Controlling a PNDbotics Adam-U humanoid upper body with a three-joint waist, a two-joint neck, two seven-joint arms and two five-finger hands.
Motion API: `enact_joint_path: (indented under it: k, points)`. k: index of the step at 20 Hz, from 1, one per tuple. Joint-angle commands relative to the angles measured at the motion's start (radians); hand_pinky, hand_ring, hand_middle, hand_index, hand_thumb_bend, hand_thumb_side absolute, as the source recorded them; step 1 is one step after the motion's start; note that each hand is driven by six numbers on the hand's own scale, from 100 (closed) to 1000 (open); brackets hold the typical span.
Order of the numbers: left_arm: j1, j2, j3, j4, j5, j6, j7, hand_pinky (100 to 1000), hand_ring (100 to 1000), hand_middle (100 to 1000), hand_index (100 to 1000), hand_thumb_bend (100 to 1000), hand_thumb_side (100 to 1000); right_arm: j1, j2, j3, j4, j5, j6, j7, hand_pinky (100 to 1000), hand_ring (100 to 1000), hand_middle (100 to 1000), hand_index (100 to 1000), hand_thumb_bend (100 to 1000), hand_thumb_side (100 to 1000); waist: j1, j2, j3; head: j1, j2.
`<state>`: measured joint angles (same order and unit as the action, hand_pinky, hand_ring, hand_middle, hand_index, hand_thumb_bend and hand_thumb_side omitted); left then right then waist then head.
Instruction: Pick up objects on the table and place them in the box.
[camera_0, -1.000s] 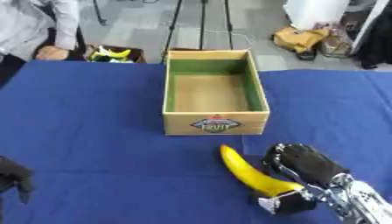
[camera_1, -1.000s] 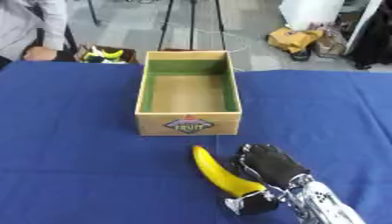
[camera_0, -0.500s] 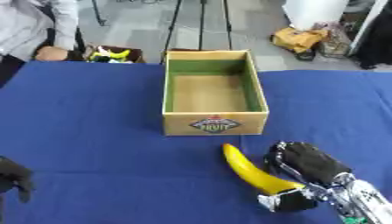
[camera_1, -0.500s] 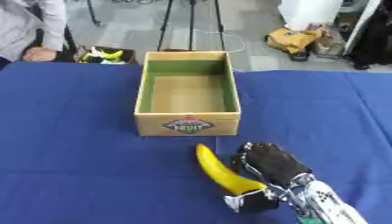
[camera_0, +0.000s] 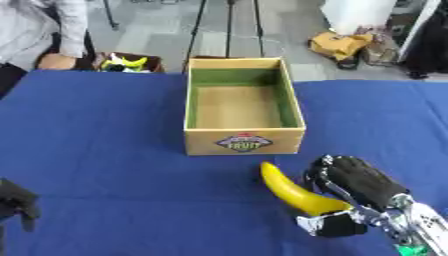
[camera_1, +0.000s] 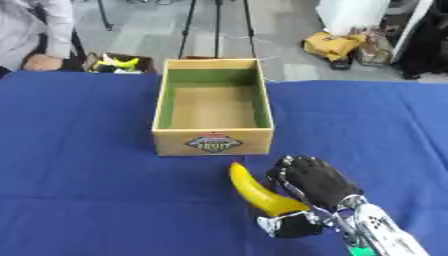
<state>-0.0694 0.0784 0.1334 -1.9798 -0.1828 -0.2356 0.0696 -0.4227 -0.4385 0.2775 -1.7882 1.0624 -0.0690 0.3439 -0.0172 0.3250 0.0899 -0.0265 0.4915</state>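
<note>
Right hand (camera_0: 354, 182) curled round banana (camera_0: 293, 192), maybe just off worktop (camera_0: 105, 150). Lift higher, carry far, drop into box (camera_0: 243, 142). Left hand (camera_0: 17, 202) idle, fingers unclear.

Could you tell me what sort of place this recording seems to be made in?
Probably a lab or workshop: a table with a blue cloth on a grey tiled floor, tripod legs behind the box, and bags on the floor.

Diamond-shaped label on the near wall of the box (camera_0: 244, 141), reading what looks like "FRUIT" in pale letters; smaller print around it too blurred to read.
</note>
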Motion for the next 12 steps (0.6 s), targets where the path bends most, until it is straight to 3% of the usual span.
enact_joint_path:
  k: [1,12]
  points:
    - [0.000,0.007,0.006,-0.020,-0.002,0.000,-0.002,181,323,363,474,100,1000,-0.014,-0.026,-0.012,-0.031,-0.013,0.001,-0.006,263,435,334,450,255,554,0.003,-0.021,-0.001,0.003,-0.007]
    - [0.001,0.009,0.006,-0.020,-0.001,0.000,-0.002,182,324,364,475,100,1000,-0.005,-0.075,-0.021,-0.121,-0.085,0.012,-0.026,249,418,317,432,297,575,0.006,-0.026,-0.005,0.007,-0.007]
